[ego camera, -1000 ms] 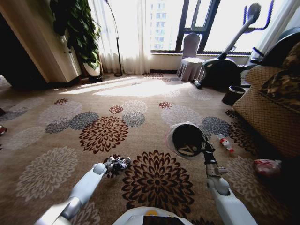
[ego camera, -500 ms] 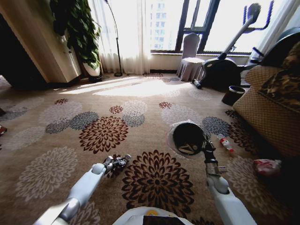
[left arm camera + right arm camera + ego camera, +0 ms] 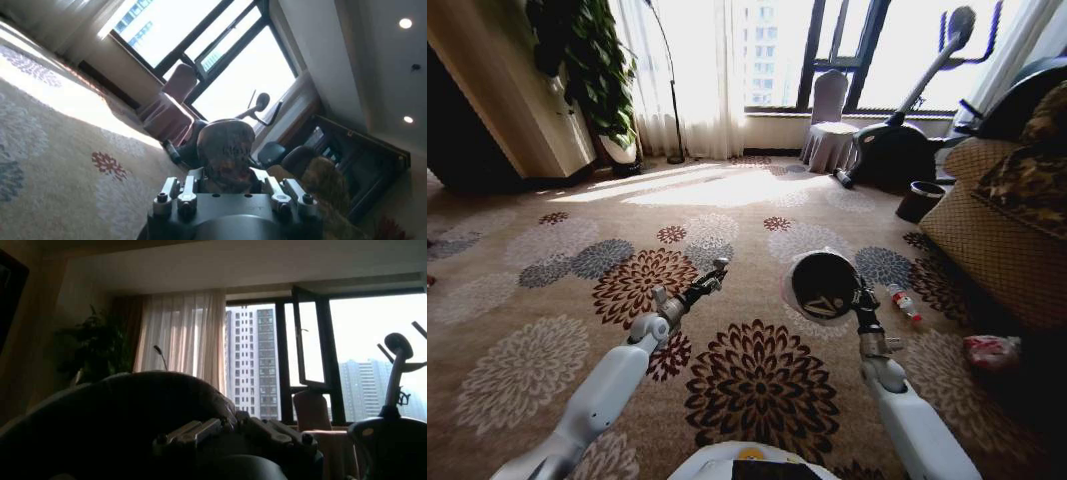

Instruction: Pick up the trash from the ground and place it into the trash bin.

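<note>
Carpet (image 3: pixel 517 370) with big flower medallions covers the floor up to the window. Right gripper (image 3: pixel 855 296) is clamped on the rim of the bin (image 3: pixel 819 282) and holds it off the floor, tipped so its dark mouth faces the head camera, the pale liner (image 3: pixel 789 292) showing round the edge. From the right wrist the bin (image 3: pixel 120 420) is a dark curved bulk just ahead of the fingers (image 3: pixel 193 432).

Left gripper (image 3: pixel 707 280) is raised over the carpet, pointing up and forward toward the bin but apart from it — its fingers are closed on a brownish crumpled piece (image 3: pixel 225 162) seen from the left wrist.

Right of the bin a small bottle (image 3: pixel 905 303) lies on the carpet; a pink bag (image 3: pixel 989 351) lies farther right, beside the sofa (image 3: pixel 997 230).
</note>
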Motion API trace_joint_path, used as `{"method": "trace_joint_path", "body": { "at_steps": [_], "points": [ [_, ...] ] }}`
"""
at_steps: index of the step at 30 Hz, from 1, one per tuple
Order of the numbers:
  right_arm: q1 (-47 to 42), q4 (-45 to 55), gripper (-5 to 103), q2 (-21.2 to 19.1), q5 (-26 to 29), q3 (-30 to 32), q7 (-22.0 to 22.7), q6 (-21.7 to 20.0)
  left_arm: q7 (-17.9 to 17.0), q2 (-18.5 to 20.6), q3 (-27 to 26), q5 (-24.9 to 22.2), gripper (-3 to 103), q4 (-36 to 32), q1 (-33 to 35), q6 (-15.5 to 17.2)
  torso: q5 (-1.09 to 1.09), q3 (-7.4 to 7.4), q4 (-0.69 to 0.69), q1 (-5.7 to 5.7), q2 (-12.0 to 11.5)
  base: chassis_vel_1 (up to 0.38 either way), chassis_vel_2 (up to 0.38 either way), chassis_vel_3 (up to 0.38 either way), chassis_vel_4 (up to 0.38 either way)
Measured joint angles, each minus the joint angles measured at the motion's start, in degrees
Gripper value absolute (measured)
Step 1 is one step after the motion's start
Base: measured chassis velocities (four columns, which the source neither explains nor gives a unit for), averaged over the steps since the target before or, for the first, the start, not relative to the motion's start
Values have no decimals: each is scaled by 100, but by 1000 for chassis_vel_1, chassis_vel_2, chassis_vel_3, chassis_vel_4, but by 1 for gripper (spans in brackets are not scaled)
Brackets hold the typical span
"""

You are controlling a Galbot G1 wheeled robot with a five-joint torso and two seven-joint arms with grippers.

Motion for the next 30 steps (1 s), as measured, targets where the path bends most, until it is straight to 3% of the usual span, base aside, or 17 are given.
{"method": "trace_joint_path", "body": {
  "at_steps": [1, 3, 9, 16, 19, 20, 23, 24, 25, 28, 30],
  "points": [
    [292, -137, 0, 12, 136, -382, -3, -15, -486, -94, 10, -339, 43, -511, 88, 149, -2, 0, 0, 0, 0, 0, 0, 0, 0],
    [624, -363, 0, 73, 252, -697, -3, -17, -805, -183, 31, -675, 43, -989, 241, 324, -4, 0, -4, 0, 0, 0, 0, 0, 0],
    [1389, -878, 0, 309, 271, -1247, 6, 6, -1159, -325, 108, -1384, 43, -1495, 442, 580, -4, 0, -9, 0, 0, 0, 0, 0, 0],
    [1534, -715, 0, 416, 268, -1666, -2, -25, -1618, -635, 264, -2351, 43, -1066, -11, 735, -2, 0, -5, 0, 0, 0, 0, 0, 0],
    [1386, -457, 0, 364, 323, -1750, 2, -27, -2432, -1005, 351, -2807, 41, -329, -545, 956, -4, -1, -10, 0, 0, 0, 0, 0, 0],
    [1386, -457, 0, 364, 323, -1750, 2, -27, -2432, -1005, 351, -2807, 41, -329, -545, 956, -4, -1, -10, 0, 0, 0, 0, 0, 0],
    [1185, -179, 0, 246, 393, -1790, 2, -46, -2751, -1295, 396, -2960, 53, 406, -1081, 950, -4, 0, -9, 0, 0, 0, 0, 0, 0],
    [1141, -133, 0, 225, 399, -1788, 2, -49, -2808, -1330, 414, -2979, 53, 515, -1181, 960, -4, 0, -10, 0, 0, 0, 0, 0, 0],
    [1141, -133, 0, 225, 399, -1788, 2, -49, -2808, -1330, 414, -2979, 53, 515, -1181, 960, -4, 0, -10, 0, 0, 0, 0, 0, 0],
    [997, -56, 0, 175, 403, -1685, 3, -51, -2994, -1411, 487, -3016, 70, 717, -1402, 1059, -2, 0, -9, 0, 0, 0, 0, 0, 0],
    [947, -45, 0, 162, 402, -1626, 5, -50, -3003, -1422, 503, -3012, 76, 704, -1400, 1098, -4, -1, -9, 0, 0, 0, 0, 0, 0]
  ]
}}
